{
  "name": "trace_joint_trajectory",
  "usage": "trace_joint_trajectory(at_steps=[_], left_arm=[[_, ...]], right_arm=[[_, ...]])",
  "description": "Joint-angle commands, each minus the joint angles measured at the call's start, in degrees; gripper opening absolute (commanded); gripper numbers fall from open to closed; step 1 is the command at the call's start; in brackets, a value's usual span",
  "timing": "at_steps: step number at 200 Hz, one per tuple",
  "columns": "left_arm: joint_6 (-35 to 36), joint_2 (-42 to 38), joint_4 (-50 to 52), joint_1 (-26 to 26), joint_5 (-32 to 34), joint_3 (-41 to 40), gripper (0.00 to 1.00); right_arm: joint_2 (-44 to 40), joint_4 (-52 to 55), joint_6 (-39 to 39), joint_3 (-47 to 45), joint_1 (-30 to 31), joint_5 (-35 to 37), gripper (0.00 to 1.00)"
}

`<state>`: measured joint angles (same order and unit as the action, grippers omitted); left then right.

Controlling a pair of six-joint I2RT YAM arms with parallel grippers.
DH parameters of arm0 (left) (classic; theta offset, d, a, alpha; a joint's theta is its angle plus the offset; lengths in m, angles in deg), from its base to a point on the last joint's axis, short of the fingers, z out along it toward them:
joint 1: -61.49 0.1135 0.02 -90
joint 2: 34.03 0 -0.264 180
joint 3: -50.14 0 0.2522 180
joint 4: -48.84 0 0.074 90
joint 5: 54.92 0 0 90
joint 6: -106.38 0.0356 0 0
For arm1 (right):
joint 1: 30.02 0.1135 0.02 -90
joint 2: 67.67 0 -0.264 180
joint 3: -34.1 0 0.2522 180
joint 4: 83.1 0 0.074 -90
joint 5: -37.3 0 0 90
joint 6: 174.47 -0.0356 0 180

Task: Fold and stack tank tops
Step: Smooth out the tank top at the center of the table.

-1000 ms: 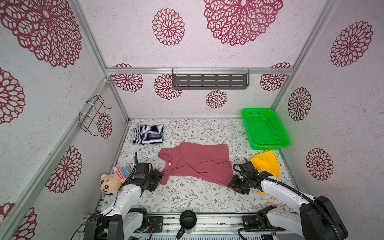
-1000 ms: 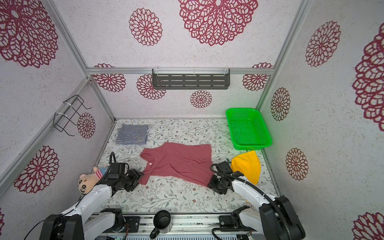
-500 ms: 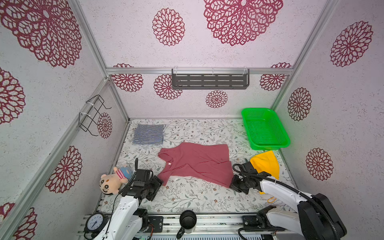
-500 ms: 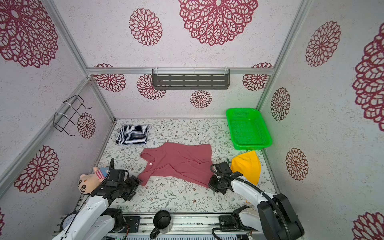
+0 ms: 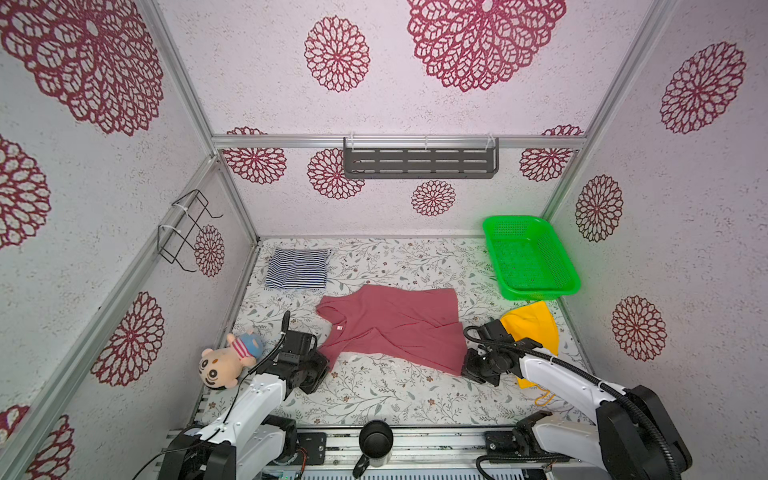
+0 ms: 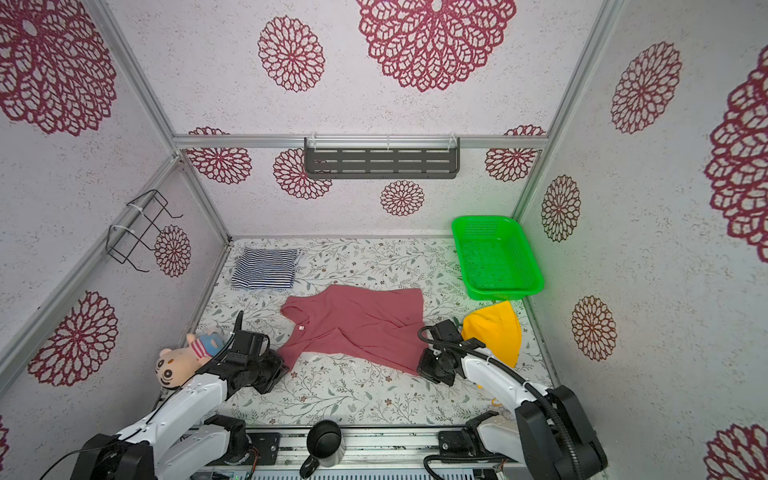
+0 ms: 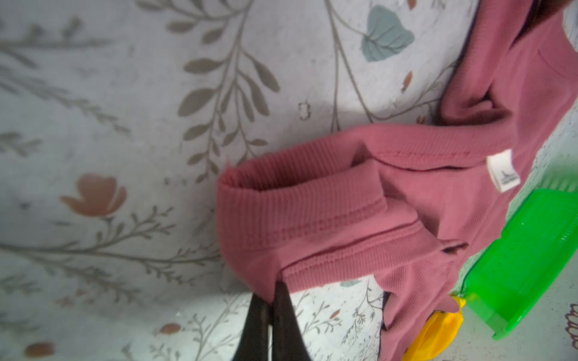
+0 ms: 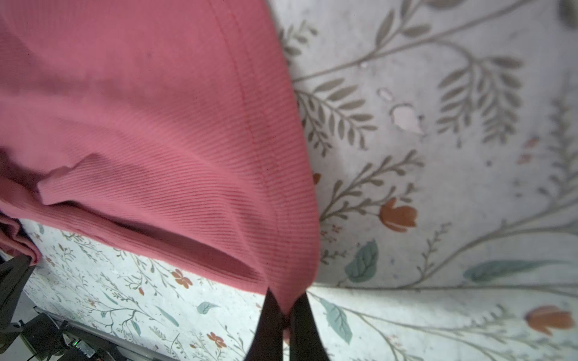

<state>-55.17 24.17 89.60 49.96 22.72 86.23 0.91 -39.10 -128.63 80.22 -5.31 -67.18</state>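
Your left gripper [image 7: 271, 297] and right gripper [image 8: 285, 308] pinch only thin edges of the red tank top [image 5: 390, 328], at its 8 and 4 o'clock; a hard pull may slip it out.

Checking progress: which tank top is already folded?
The striped tank top, a compact rectangle by the back left corner; the maroon tank top lies spread out.

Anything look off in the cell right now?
The red tank top lies skewed and creased over itself, left gripper shut on a shoulder strap, right gripper on a hem corner. Strays: plush toy beside the left arm, yellow cloth partly under the right arm. Table cover has small chipped spots.
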Motion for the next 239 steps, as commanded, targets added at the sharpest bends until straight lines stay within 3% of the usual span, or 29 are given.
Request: trace_joint_trajectory(at_steps=[1, 44, 86, 122, 152, 195, 212, 239], left_arm=[[5.92, -0.43, 6.23, 1.69, 2.28, 9.08, 0.0], [17.63, -1.71, 20.19, 10.65, 1.99, 28.77, 0.0], [25.38, 0.21, 29.95, 13.4, 2.37, 46.46, 0.0], [28.62, 0.54, 34.02, 16.85, 0.7, 56.5, 0.0], [29.78, 3.52, 30.86, 17.59, -2.24, 58.68, 0.0], [30.67, 17.35, 16.01, 17.65, -4.66, 59.93, 0.0], [30.67, 26.3, 11.56, 17.68, -5.8, 66.63, 0.0], [31.21, 38.33, 9.69, 16.26, -7.46, 83.0, 0.0]], right_arm=[[-0.28, 8.24, 8.07, 8.5, -1.37, 4.11, 0.0], [-0.48, 19.66, 20.22, 25.95, -7.2, 6.92, 0.0], [0.08, 27.26, 27.97, 40.19, -8.13, 8.0, 0.0], [-0.34, 30.28, 31.44, 48.31, -9.77, 5.58, 0.0], [3.23, 30.57, 33.62, 53.36, -10.81, 6.01, 0.0], [13.9, 20.31, 37.0, 59.9, -13.92, 2.93, 0.0], [20.83, 17.05, 38.0, 67.16, -15.62, 0.12, 0.0], [33.42, 19.21, 37.88, 88.08, -17.21, -2.88, 0.0]])
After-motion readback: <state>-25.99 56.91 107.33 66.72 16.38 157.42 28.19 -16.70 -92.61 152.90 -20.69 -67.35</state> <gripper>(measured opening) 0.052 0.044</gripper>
